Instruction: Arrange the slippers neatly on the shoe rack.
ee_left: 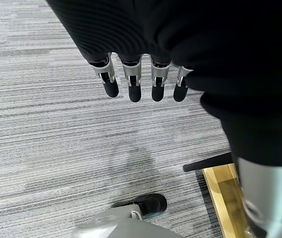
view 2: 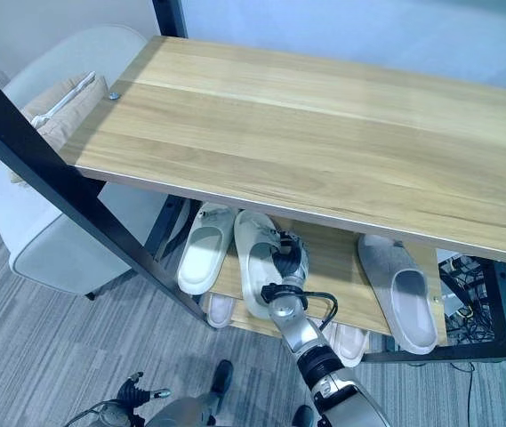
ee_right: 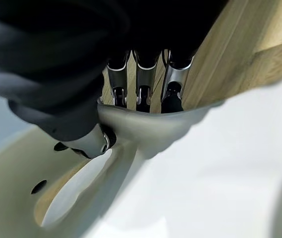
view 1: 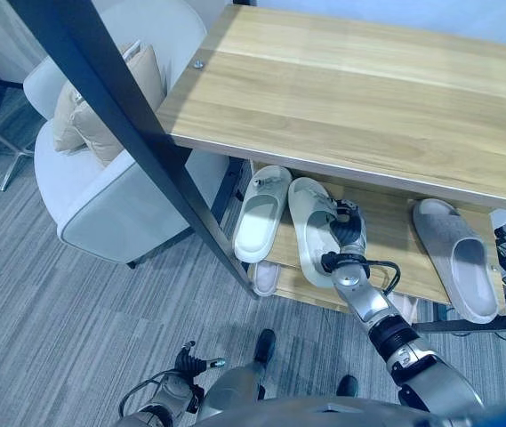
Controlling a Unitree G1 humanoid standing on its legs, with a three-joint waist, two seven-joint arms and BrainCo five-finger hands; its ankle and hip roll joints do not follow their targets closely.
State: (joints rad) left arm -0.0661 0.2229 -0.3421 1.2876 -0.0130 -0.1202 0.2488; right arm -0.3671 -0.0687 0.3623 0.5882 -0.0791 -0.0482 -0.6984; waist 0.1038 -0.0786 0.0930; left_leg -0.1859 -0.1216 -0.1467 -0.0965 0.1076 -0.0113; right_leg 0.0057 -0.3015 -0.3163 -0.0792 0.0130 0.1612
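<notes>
- Under the wooden top [view 1: 359, 89] of the shoe rack, on the middle shelf [view 1: 386, 236], the right hand [view 1: 348, 233] is letting go of a pale slipper [view 1: 310, 227]. In the right wrist view the fingers [ee_right: 141, 94] are reaching over the strap [ee_right: 145, 126] of this slipper and the thumb [ee_right: 88, 141] is pressing under it, but the hand is now opening to let go of the strap.
- I think the hand took the strap because this is the only part that gives a firm hold; the sole is too flat and wide.
- This slipper is lying on the shelf with its toe pointing to the back, just beside a second pale slipper [view 1: 261, 213] on its left. The two are almost parallel, so they are looking like a pair that is nearly in order.
- A grey slipper [view 1: 455, 258] is lying well apart at the right end of the same shelf, a little tilted. More pale slippers [view 1: 266, 277] are partly showing on the lower shelf.
- The left hand [ee_left: 136, 79] is hanging low above the grey carpet floor [ee_left: 56, 139], with straight relaxed fingers and holding nothing.
- Beside the rack, a light armchair [view 1: 101, 196] with a beige cushion [view 1: 101, 116] is standing.
- My judgement: the step in hand is placing or straightening the slipper next to its partner.
</notes>
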